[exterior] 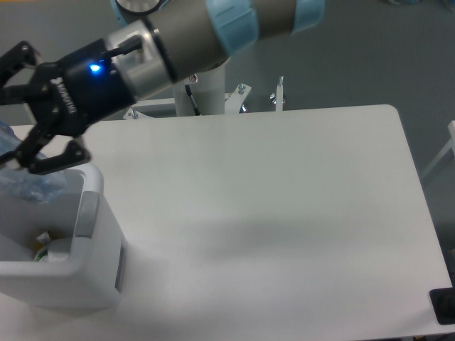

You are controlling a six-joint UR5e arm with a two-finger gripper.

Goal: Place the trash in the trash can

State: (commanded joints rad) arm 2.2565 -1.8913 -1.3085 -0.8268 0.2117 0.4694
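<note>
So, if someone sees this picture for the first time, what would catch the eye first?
Probably the arm reaching across the top to the far left, with a blue light glowing near its black end effector. The end effector hangs over the open white bin at the lower left, and a blurry clear bottle shows just below it, at the bin's mouth. The white table fills most of the frame.

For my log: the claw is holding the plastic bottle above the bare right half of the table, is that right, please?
Not quite: the camera view shows the claw holding the plastic bottle above the white bin at the table's left edge, not over its right half.
</note>
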